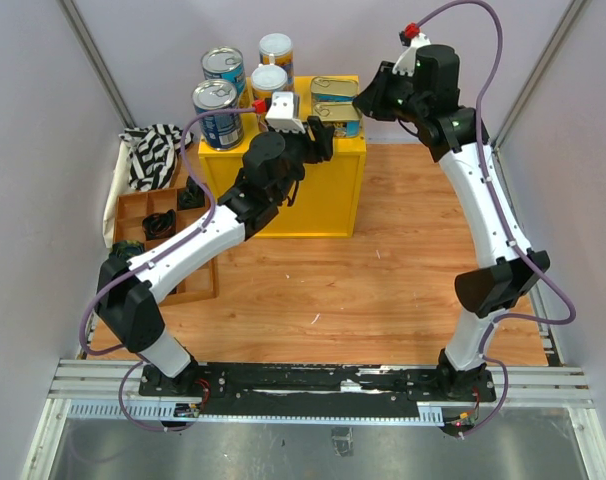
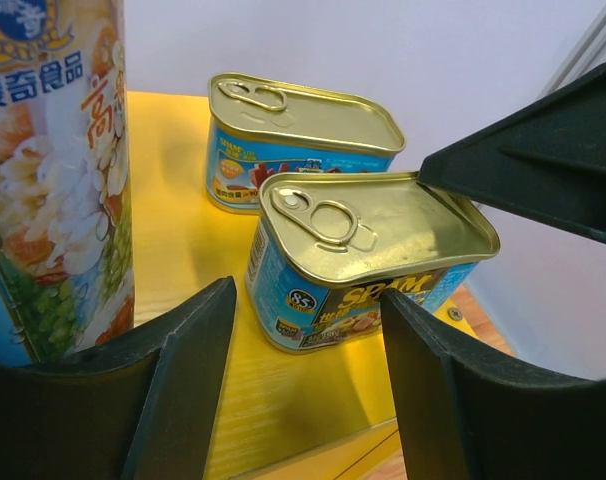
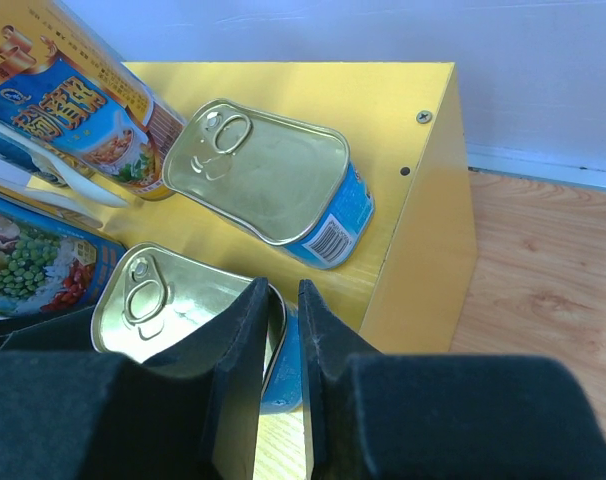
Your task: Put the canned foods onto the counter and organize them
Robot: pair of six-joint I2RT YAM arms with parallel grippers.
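The slim can (image 2: 53, 180) is standing just left of the left gripper (image 2: 305, 300), whose fingers are sitting apart with nothing between them. Its label is showing the Chinese characters 泰奇食品 above a picture of white kernels and green peas. Being tall and narrow, it is likely risking a topple if that left finger swings sideways.

Straight ahead of this gripper the near gold tin (image 2: 368, 250) is lying flat on the yellow counter (image 2: 173, 220), reading SPAM beside an "85" badge. The far gold tin (image 2: 303, 125) is lying just behind it, its blue label too small to read. The near tin is sitting close to the counter's front edge, so a shove could be sending it over.

The right gripper (image 3: 281, 290), fingers pressed together and holding nothing, is hovering at that tin's right rim; whether it is touching I cannot tell. Pressing there could be skidding the tin. Beyond its tips a barcode is showing on the far tin
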